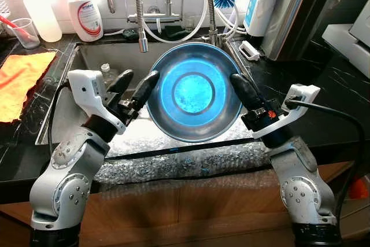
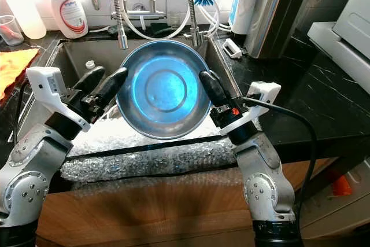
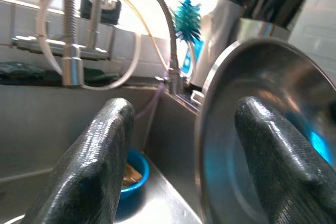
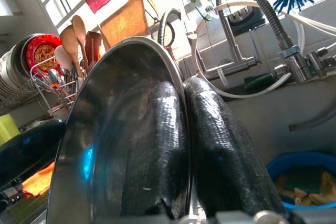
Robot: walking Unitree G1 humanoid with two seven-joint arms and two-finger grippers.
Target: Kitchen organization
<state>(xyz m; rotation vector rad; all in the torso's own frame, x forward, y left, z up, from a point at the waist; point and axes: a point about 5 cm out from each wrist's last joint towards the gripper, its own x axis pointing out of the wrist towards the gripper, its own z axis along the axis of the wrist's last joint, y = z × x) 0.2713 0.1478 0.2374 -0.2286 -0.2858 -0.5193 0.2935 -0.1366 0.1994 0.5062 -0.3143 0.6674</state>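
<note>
While no writing is legible, the right gripper (image 2: pixel 211 93) pinches a round steel bowl (image 1: pixel 193 92) rim; the left gripper (image 1: pixel 134 88) jaws spread wide beside it.

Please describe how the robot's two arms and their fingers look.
Both arms are silver metal with round bolted joints. The left gripper and right gripper each have two long, rounded, textured black fingers on white wrist housings. A black cable runs to the right wrist, which carries a small red mark.

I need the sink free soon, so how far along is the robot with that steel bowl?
Done: the steel bowl is lifted above the sink. In hand: the right pincer pinches its rim, and the left pincer is open, one finger against the opposite edge. Left: setting it down somewhere; a blue dish sits in the sink.
</note>
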